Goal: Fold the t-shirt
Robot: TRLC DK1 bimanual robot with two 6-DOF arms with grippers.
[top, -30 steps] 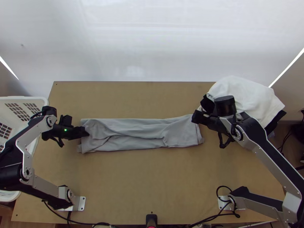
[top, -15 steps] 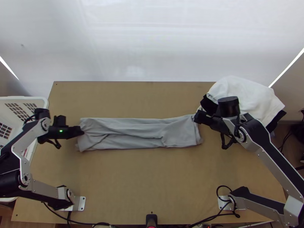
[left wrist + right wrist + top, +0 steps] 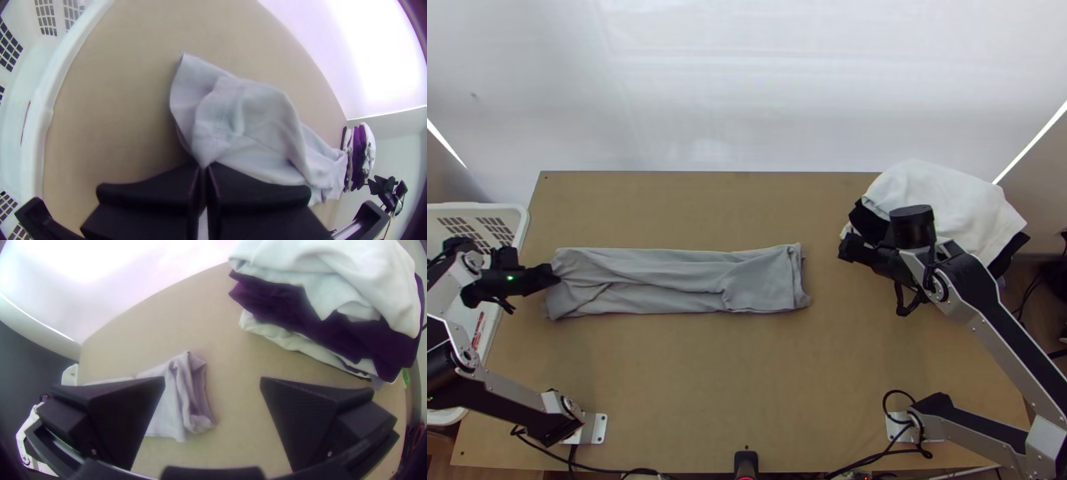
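The grey t-shirt (image 3: 675,280) lies as a long, narrow, wrinkled strip across the left and middle of the table. At its left end is my left gripper (image 3: 553,276); in the left wrist view that gripper (image 3: 203,171) is shut on a pinch of the t-shirt (image 3: 262,129). My right gripper (image 3: 845,246) is a little to the right of the strip's right end, apart from it. In the right wrist view the right gripper (image 3: 212,384) stands wide open, with the t-shirt's layered end (image 3: 182,400) lying near one finger.
A pile of white and black cloths (image 3: 939,200) lies at the table's back right, close by the right gripper. A white basket (image 3: 519,220) stands at the left edge, under part of the left arm. Bare table (image 3: 707,384) extends in front of the t-shirt.
My left gripper has moved left, dragging the whole t-shirt along. Its right end has slid away from my right gripper, which has shifted only slightly to the right.
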